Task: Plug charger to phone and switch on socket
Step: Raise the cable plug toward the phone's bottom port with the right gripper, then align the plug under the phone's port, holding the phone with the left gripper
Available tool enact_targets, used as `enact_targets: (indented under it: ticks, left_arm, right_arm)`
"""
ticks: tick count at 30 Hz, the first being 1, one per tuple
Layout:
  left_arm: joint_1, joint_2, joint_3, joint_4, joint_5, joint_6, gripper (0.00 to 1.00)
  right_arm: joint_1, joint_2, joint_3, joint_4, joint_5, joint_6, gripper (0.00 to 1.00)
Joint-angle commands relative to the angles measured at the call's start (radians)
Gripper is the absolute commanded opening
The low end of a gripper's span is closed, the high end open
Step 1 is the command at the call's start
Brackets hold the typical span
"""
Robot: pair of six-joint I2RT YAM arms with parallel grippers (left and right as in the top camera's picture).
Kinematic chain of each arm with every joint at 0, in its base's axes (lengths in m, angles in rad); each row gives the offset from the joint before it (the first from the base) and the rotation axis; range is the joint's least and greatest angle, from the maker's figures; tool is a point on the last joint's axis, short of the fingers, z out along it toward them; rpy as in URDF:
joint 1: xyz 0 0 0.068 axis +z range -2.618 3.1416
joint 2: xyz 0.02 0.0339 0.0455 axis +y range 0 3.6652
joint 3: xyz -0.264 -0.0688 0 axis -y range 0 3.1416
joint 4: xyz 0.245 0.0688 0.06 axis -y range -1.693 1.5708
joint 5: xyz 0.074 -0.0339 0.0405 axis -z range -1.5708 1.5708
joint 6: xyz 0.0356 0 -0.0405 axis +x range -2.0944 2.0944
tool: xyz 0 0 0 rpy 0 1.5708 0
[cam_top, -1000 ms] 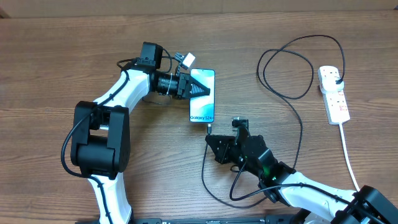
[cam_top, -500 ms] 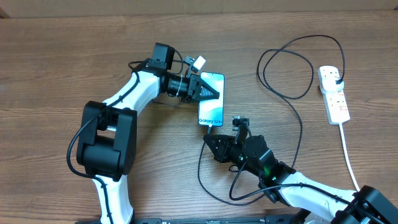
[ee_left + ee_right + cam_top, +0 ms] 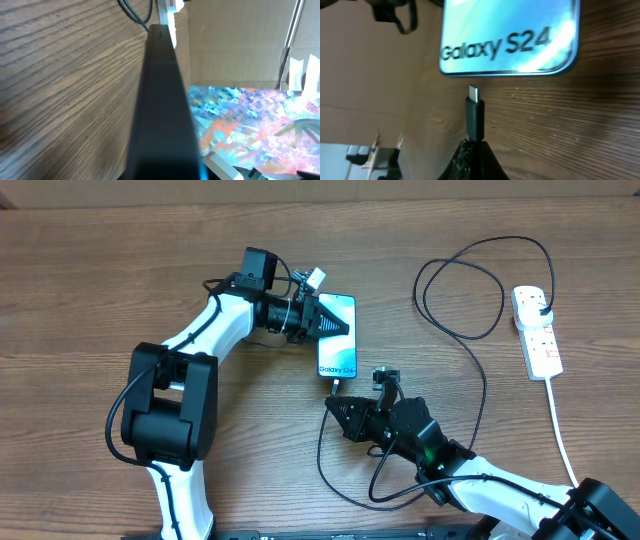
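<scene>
Gripping the phone by its upper end, left fingers hold it above the desk, Galaxy end toward the right arm. Connector of the charger clamped in right fingers; tip just short of the phone's lower edge, not touching. Cable loops off right to the socket, plug seated at its far end.

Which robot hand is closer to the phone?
Left. The left gripper is clamped on the phone's upper half. The right gripper sits just below the phone's lower end, holding the charger tip a small gap short of it.
</scene>
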Motion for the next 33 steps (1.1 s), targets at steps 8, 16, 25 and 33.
enact_targets:
  ticks: [8, 16, 25, 33]
  left_arm:
    - [0.024, -0.039, -0.003, 0.007, 0.103, -0.005, 0.04]
    - [0.064, -0.039, -0.003, -0.002, 0.177, 0.037, 0.04]
    - [0.055, -0.039, -0.003, -0.002, 0.177, 0.04, 0.04]
    - [0.055, -0.039, -0.003, -0.005, 0.178, 0.052, 0.04]
  right_arm:
    - [-0.003, 0.005, -0.002, 0.017, -0.035, 0.001, 0.04]
    - [-0.017, 0.005, -0.002, 0.023, -0.031, 0.001, 0.04]
    - [-0.016, 0.005, -0.002, 0.042, -0.076, 0.001, 0.04]
    - [-0.016, 0.005, 0.003, 0.052, -0.101, 0.0, 0.04]
